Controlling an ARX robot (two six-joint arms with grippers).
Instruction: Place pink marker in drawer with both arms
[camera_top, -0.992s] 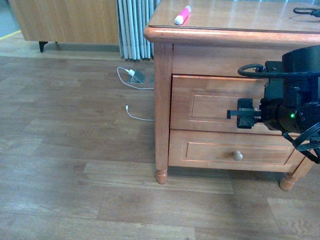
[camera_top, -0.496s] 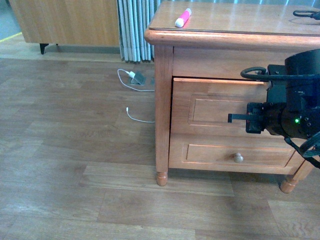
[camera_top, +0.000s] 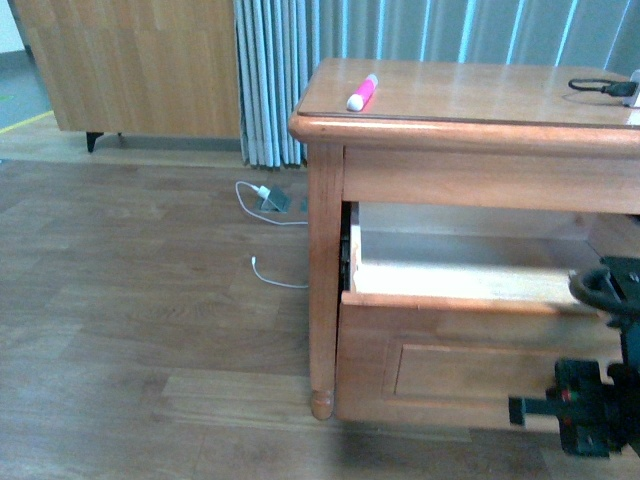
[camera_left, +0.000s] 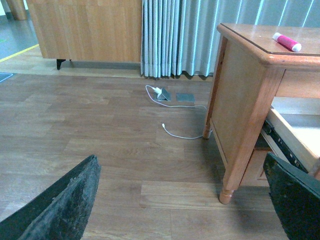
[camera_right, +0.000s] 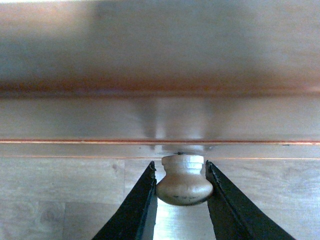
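pink marker (camera_top: 362, 92) lies on the cabinet (camera_top: 325, 250) top, near its front left corner. drawer (camera_top: 440, 340) stands open, pale inside showing. right gripper (camera_right: 183, 172) fingers (camera_right: 142, 200) clamped on the knob (camera_right: 184, 186). left gripper (camera_left: 180, 200) fingers (camera_left: 65, 205) spread wide, holding nothing.

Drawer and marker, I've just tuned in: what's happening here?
The right gripper is shut on the knob of the drawer, which stands open with its pale inside showing. The pink marker lies on the cabinet top near its left edge, not yet picked up. The left gripper is open beside the cabinet, above the floor, holding nothing.
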